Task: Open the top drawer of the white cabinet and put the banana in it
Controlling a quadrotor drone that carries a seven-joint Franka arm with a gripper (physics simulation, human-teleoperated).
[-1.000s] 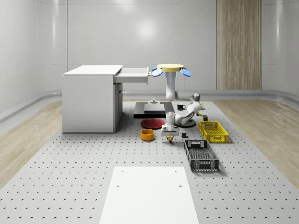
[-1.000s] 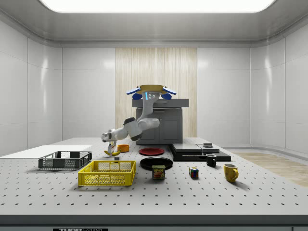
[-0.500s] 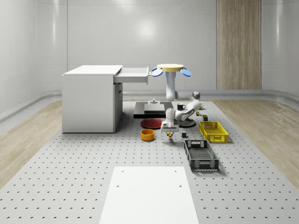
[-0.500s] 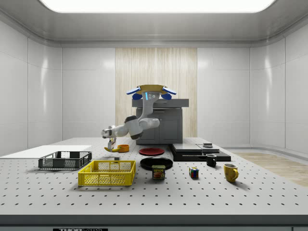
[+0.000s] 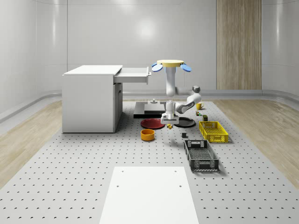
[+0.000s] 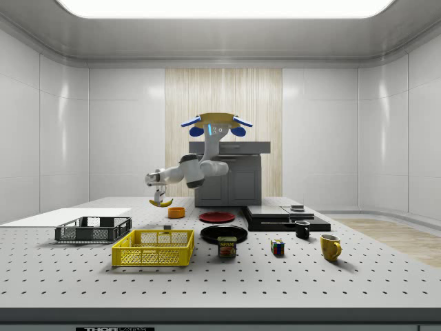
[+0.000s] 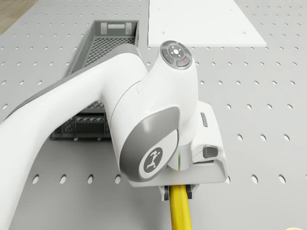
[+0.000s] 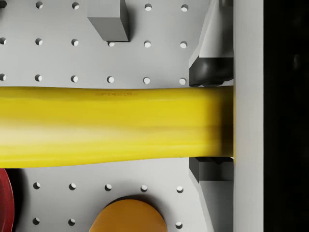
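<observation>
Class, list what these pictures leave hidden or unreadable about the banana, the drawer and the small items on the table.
- Banana: its ends are cut off by the wrist view's edge and the pincer.
- Top drawer interior: hidden by its near side wall in the whole-scene view.
- Can label: too small to read beyond "SPAM" in the side view.
- Cube: details too small, side view.
</observation>
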